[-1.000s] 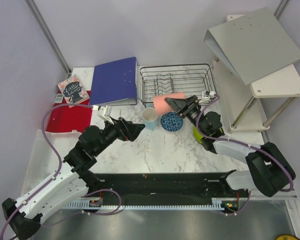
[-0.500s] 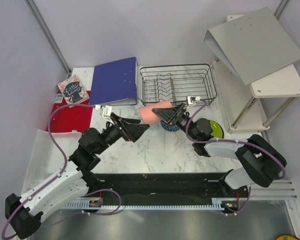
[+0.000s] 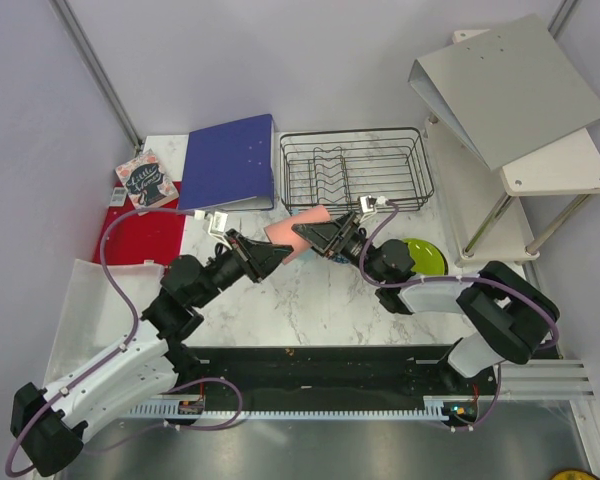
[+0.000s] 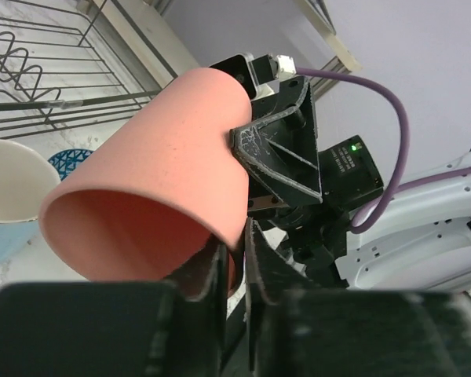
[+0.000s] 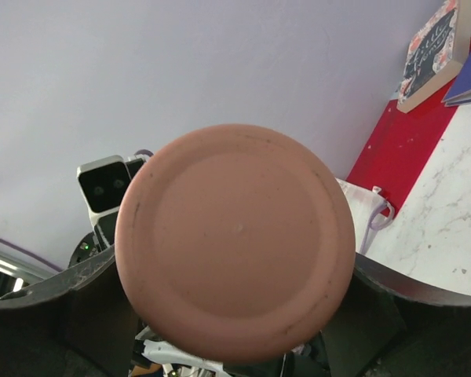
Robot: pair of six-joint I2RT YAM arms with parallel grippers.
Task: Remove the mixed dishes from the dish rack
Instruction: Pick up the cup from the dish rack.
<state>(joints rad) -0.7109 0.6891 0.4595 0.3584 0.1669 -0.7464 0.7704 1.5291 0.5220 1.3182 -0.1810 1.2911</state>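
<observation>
The tall pink cup [image 3: 298, 221] hangs on its side above the table, held between both arms. My left gripper [image 4: 235, 267] is shut on its rim, one finger inside the mouth and one outside. My right gripper [image 5: 235, 263] is shut on the cup's base end, with a finger [image 5: 63, 310] on either side. The black wire dish rack [image 3: 355, 165] behind holds no dishes. The light blue cup [image 4: 8, 196] and the small blue patterned bowl [image 4: 71, 159] stand on the marble under the pink cup. The lime-green bowl [image 3: 426, 256] sits to the right.
A blue binder [image 3: 230, 160] lies left of the rack. A small book [image 3: 145, 180] and a red mat [image 3: 135, 238] are further left. At the right stands a white shelf [image 3: 560, 165] with a grey binder [image 3: 505, 85] on top.
My right arm has carried the pink cup leftwards from in front of the rack. My left gripper, open before, has shut on the cup's rim.
</observation>
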